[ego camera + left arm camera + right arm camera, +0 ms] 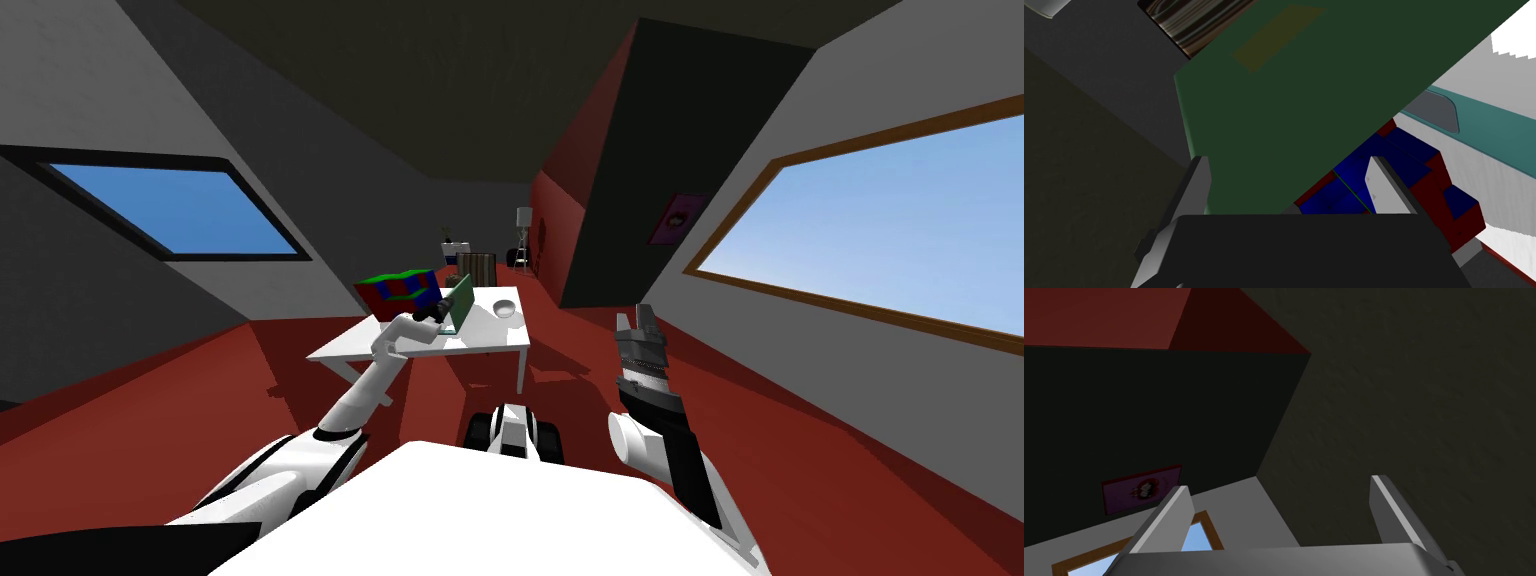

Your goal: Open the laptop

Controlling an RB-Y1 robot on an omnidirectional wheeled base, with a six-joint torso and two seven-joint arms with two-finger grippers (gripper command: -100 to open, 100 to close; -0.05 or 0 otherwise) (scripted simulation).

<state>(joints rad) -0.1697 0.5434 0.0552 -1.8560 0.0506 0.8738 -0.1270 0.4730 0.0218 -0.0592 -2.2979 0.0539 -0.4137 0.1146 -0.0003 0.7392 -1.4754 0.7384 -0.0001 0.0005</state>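
Green-lidded flat laptop [460, 300] on white rectangular table [490, 342], part-raised. Left gripper [1286, 160] spread wide, probably astride lid's edge; mid-lift, next swinging it further back. Right gripper [642, 318] likewise spread, off-table.

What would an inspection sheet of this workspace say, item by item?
Surface: white table.
Job's things: green laptop, lid raised part way over its teal base.
Clutter: red, blue and green block; white bowl.
Grippers: left gripper open, fingers astride the lid's edge; right gripper open, held up, away from the table.
Cables: nothing seen.
Surroundings: red floor, window.
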